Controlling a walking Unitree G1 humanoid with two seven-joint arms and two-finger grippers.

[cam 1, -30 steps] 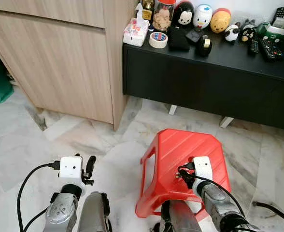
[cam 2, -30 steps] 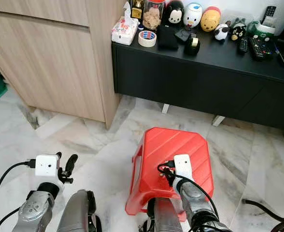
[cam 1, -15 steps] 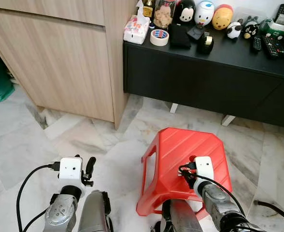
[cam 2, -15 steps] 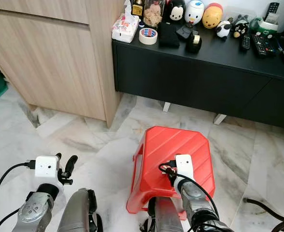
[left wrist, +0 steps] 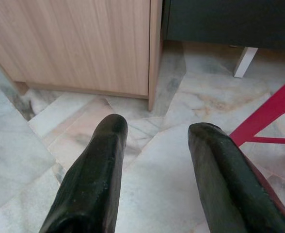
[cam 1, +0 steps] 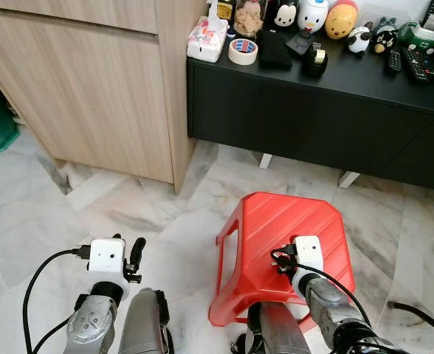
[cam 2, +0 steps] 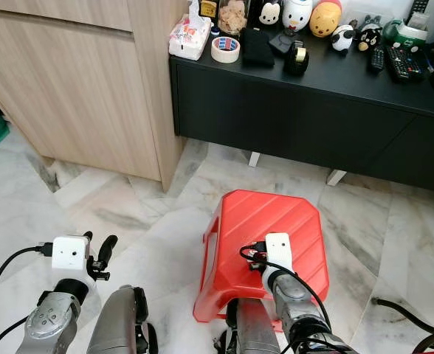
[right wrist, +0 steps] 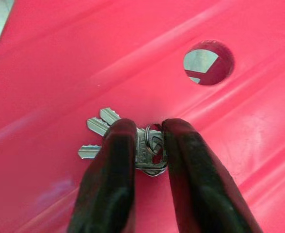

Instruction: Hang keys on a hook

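A marble-tiled floor (cam 1: 69, 199) is seen, with one wooden cabinet (cam 1: 91, 81) on the robot's left and one long black table (cam 1: 328, 110) beside it along the far wall. On that table are ranged a tissue pack (cam 1: 207, 40), one roll of tape (cam 1: 243, 51), a folded black item (cam 1: 274, 51), a row of small toy figures — at least five can be counted, among them a white penguin-like one (cam 1: 312, 13) and a yellow one (cam 1: 342, 18) — and two remote controls (cam 1: 415, 63) near the right end.

One red plastic stool (cam 1: 276, 243) stands on the floor in front of the table, with a single round hole (right wrist: 208, 62) in its seat. The right pincer (right wrist: 149, 127) is lowered onto the stool's seat, its two black fingers (right wrist: 112, 165) parted narrowly over the bunch of keys (right wrist: 133, 145). Three key blades are seen fanned out flat on the red seat, joined at a metal ring (right wrist: 154, 141) that sits between the fingertips. The keys are lying on the stool, not yet clamped by the pincer.

The left pincer (left wrist: 154, 131) is held low over the floor beside the stool, its two fingers parted wide with nothing between them — only marble and the cabinet's corner are seen beyond.
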